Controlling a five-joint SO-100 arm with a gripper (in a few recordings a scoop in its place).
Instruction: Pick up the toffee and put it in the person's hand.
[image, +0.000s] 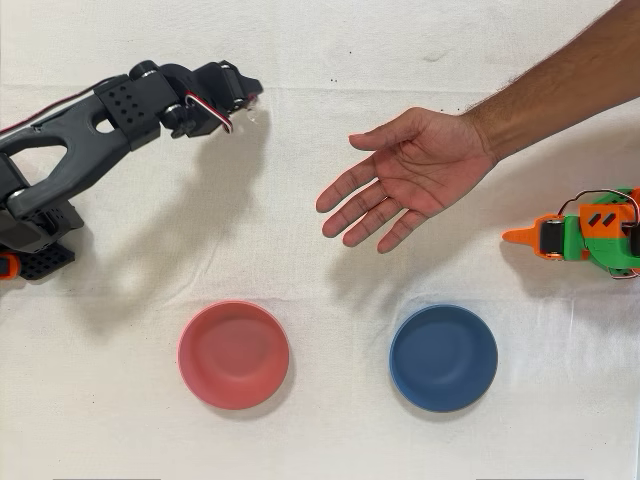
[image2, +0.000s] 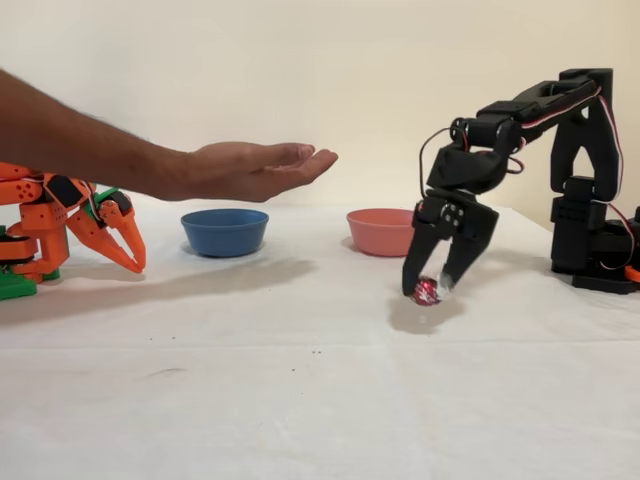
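Flanking pink bowl (image2: 382, 231), blue bowl (image2: 224, 231)

A white cloth (image2: 300, 390), matt and faintly creased, is spread over the table. The black arm (image2: 560, 130) is made of matt black plastic with a slightly grainy printed look, and the gripper (image2: 432, 285) is of the same finish. The toffee (image2: 426, 291), in the black arm's gripper, is wrapped in shiny red foil with clear crinkly ends. The pink bowl (image: 233, 354) and the blue bowl (image: 443, 357) are seen as smooth, matt plastic. The idle orange arm (image2: 60, 225) is of glossy orange plastic with green parts.
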